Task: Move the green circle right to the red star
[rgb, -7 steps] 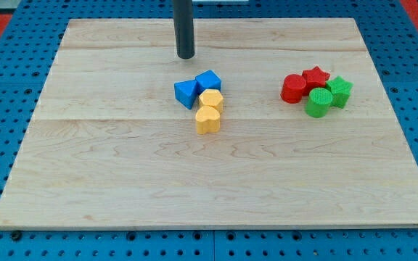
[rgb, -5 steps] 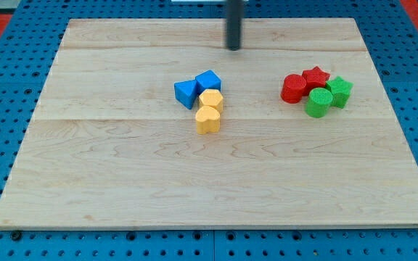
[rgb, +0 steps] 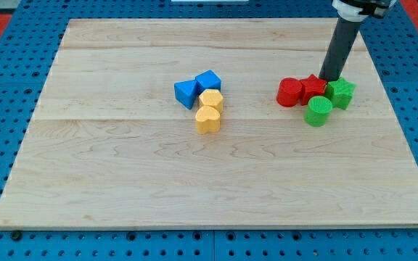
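My tip (rgb: 329, 77) sits right behind the red star (rgb: 313, 88), between it and the green star (rgb: 340, 93). I have no fingers, only a rod. The green circle (rgb: 318, 111) sits just below the red star, toward the view's bottom.

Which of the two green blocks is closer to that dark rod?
The green star, beside my tip. The green circle sits lower in the view, farther away.

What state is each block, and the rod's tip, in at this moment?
my tip: down among the right cluster, at the red star.
red star: touching the red cylinder.
red cylinder: upright.
green circle: below the star.
green star: upright.
blue blocks: touching.
yellow blocks: touching.
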Motion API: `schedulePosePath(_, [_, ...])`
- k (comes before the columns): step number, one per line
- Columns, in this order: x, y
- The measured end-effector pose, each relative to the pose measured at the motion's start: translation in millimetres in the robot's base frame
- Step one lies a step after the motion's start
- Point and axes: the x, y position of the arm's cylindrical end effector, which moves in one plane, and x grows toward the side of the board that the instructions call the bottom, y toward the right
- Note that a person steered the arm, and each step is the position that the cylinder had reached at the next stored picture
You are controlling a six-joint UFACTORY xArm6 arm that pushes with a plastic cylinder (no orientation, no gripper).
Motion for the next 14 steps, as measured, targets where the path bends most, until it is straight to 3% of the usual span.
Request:
schedulePosePath(1, [6.9,-49.1])
schedulePosePath(2, [25.5,-61.0])
schedulePosePath(3, [56.6,-27.2])
schedulePosePath(5, [73.3,22.4])
schedulePosePath(6, [92.4,25.6])
schedulePosePath(7, [129.0,-19.4])
schedulePosePath(8, [113.6,33.4])
schedulePosePath(9, [59.3,120.4])
schedulePosePath(10, [14.8,97.8])
schedulePosePath(12, [29.7,-58.9])
schedulePosePath(13, [12.5,-65.9])
schedulePosePath(14, [51.5,-81.9])
